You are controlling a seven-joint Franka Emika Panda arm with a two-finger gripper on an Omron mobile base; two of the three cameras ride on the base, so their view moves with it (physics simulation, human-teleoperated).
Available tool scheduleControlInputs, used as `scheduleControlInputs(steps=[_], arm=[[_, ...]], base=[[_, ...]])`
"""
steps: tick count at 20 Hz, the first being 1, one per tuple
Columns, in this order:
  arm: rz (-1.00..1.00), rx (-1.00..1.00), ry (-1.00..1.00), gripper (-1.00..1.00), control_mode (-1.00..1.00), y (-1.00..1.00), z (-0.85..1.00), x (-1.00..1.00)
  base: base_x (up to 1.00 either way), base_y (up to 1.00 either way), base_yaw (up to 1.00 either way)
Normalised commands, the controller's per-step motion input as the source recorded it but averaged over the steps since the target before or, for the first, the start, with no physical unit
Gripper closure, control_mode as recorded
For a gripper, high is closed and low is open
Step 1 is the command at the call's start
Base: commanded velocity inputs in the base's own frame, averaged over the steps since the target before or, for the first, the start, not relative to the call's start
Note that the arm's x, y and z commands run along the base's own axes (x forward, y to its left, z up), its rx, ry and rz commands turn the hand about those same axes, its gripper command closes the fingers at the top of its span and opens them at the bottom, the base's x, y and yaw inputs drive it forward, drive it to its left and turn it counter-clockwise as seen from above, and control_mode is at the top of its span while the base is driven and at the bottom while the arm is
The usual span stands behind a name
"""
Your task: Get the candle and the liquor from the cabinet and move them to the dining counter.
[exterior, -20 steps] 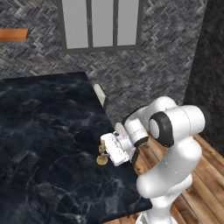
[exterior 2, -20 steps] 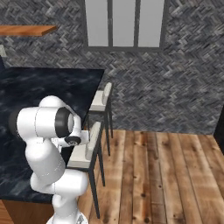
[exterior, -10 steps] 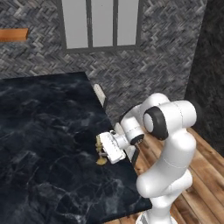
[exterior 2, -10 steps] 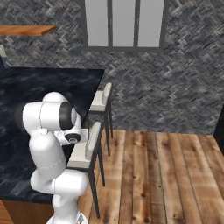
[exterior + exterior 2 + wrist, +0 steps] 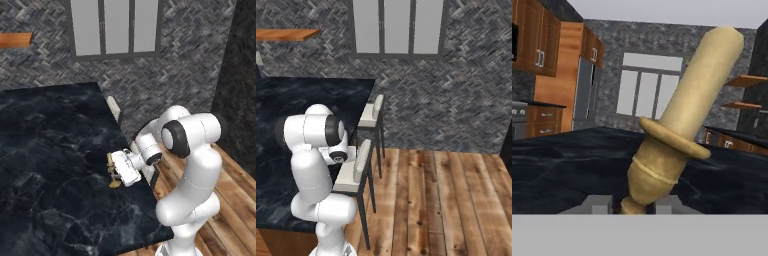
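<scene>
The candle (image 5: 682,125), a cream stick in a brass holder, leans to the right close before the hand camera, above the black marble dining counter (image 5: 557,160). From the left base view the candle (image 5: 111,166) leans near the counter's (image 5: 50,150) right edge, its round base tilted. My gripper (image 5: 117,173) reaches it from the right, low and level. The fingertips (image 5: 599,205) flank the holder's stem with a narrow gap on each side, slightly open. The liquor is out of view. Reddish-brown wall cabinets (image 5: 539,45) show far off on the left.
Two pale stools (image 5: 363,160) stand along the counter's (image 5: 286,115) edge beside my arm. A wood-plank floor (image 5: 446,200) stretches to the right. Behind are a herringbone stone wall with a window (image 5: 115,27) and an orange shelf (image 5: 283,34).
The fingers have parted a little from the candle's stem. The hand stayed at the counter's right edge while the elbow swung up and right.
</scene>
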Motion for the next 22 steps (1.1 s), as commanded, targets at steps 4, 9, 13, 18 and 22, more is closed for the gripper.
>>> scheduleControlInputs(steps=[4, 9, 13, 18, 22], arm=[[0.00, 0.00, -0.04, -1.00, -1.00, -0.01, -0.05, -0.12], [-0.01, 0.00, -0.04, -1.00, -1.00, -0.17, 0.08, -0.21], [-0.03, 0.00, -0.01, -1.00, -1.00, -0.22, 0.15, -0.19], [-0.06, 0.00, 0.00, -1.00, -1.00, -0.28, 0.19, -0.13], [-0.10, 0.00, 0.00, -1.00, -1.00, -0.34, 0.33, -0.04]], base=[[0.00, 0.00, 0.00], [0.00, 0.00, 0.00], [0.00, 0.00, 0.00], [0.00, 0.00, 0.00], [0.00, 0.00, 0.00]])
